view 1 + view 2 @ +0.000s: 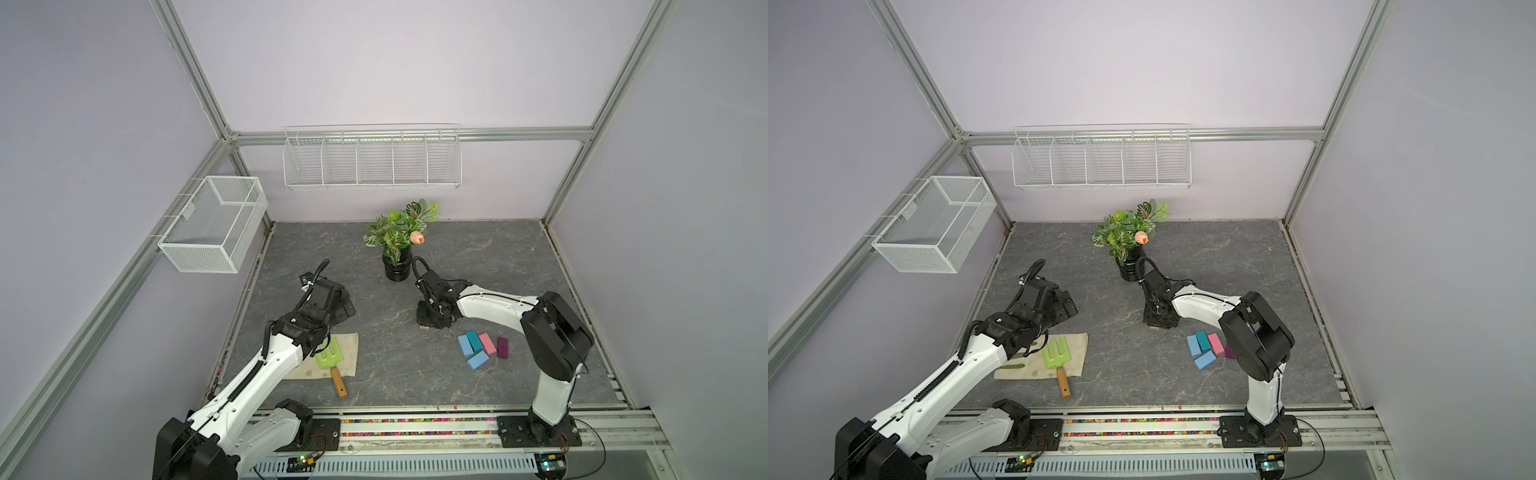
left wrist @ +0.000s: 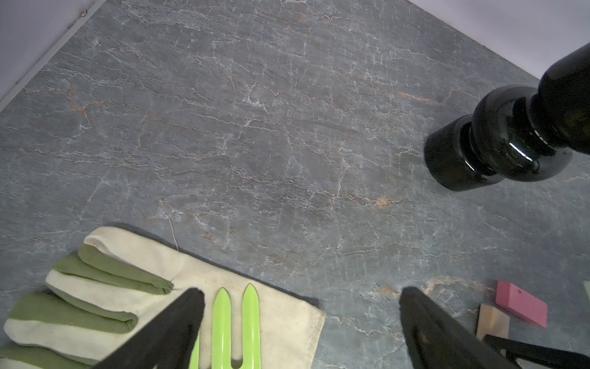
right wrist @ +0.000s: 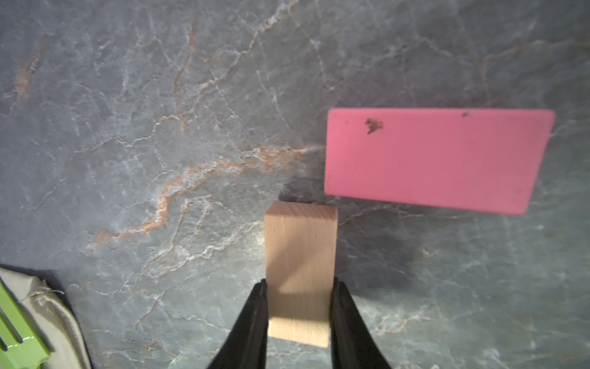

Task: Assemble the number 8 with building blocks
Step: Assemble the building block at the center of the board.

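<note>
My right gripper [image 3: 298, 287] is clenched across the narrow sides of the tan block [image 3: 300, 242], whose far end sits close to a corner of the pink block [image 3: 437, 159]. I should lower it flat and square to that pink block, then let go without nudging either. My left gripper [image 2: 298, 294] hangs spread and empty above the glove [image 2: 127, 255], and five other blocks [image 1: 478, 360] wait clustered near my right arm.

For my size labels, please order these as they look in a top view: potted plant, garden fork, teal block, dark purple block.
1. potted plant
2. garden fork
3. teal block and dark purple block: too alike to rank.
</note>
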Robot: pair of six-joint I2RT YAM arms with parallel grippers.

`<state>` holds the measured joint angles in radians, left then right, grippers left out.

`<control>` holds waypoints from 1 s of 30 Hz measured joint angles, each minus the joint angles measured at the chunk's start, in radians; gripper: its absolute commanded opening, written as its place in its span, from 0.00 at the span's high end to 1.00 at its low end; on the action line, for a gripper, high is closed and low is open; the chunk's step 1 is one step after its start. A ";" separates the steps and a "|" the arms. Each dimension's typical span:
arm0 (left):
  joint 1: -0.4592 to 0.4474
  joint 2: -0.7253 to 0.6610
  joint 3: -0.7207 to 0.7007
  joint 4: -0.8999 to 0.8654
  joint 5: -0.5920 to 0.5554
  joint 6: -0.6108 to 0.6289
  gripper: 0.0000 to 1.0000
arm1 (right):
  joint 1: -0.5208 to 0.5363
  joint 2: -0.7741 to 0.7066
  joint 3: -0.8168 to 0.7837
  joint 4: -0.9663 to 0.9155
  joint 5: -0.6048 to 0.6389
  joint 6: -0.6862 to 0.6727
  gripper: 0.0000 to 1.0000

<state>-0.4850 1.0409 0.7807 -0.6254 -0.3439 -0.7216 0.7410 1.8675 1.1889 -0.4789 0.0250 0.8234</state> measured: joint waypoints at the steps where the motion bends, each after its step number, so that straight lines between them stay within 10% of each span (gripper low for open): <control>1: 0.000 0.000 0.000 0.000 0.000 0.000 0.01 | 0.000 0.000 0.000 0.001 0.000 0.000 0.88; 30: 0.000 0.000 0.000 0.000 0.000 0.000 0.01 | -0.007 0.002 -0.001 0.006 0.000 0.000 0.76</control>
<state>-0.4850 1.0409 0.7807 -0.6254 -0.3439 -0.7216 0.7338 1.8694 1.1877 -0.4728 0.0250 0.8230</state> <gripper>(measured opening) 0.995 0.288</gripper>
